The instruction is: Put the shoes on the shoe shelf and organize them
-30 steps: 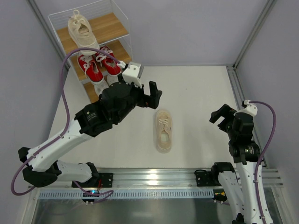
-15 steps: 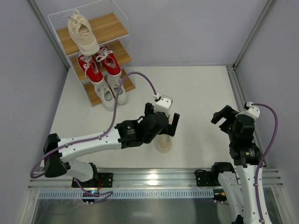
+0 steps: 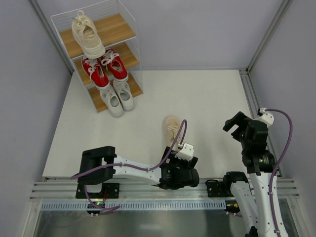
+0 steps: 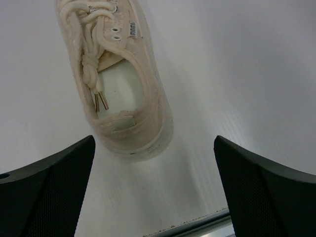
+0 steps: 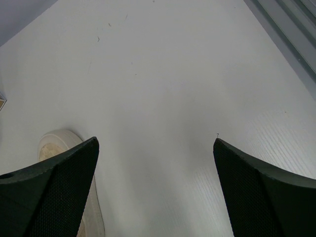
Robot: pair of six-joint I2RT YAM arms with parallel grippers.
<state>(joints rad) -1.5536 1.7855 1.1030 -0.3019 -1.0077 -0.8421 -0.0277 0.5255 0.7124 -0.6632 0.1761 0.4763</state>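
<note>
Shoes number six: one shelved cream-beige sneaker (image 3: 88, 34) on the top tier of the shoe shelf (image 3: 126, 29), two red sneakers (image 3: 95, 73) on the middle tier, two white sneakers (image 3: 110, 101) on the bottom, and one loose cream-beige sneaker (image 3: 171, 129) lying on the white table (image 3: 212, 94). Pale grey walls (image 3: 197, 29) enclose the table, with the shelf in its far left corner. The left gripper (image 4: 154, 140) hangs over the loose sneaker's heel, fingers spread wide and empty; the right gripper (image 5: 155, 143) hovers, likewise spread, over bare table.
</note>
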